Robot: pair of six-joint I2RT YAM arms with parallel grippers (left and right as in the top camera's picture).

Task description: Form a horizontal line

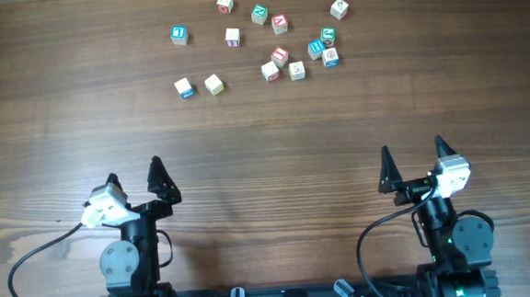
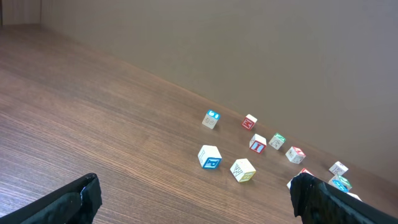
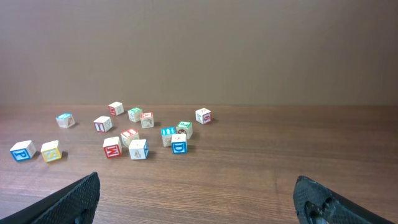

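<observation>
Several small pale wooden alphabet cubes lie scattered and loose on the far part of the table; no touching row of cubes shows in any view. A blue-lettered cube and a yellow-lettered cube lie nearest on the left, also in the left wrist view. A denser cluster with a red-lettered cube lies to the right, also in the right wrist view. My left gripper is open and empty near the front edge. My right gripper is open and empty too.
The table is dark wood grain. One cube lies apart at the far right and one at the far left. Cables run from both arm bases at the front edge. A plain wall stands behind the table.
</observation>
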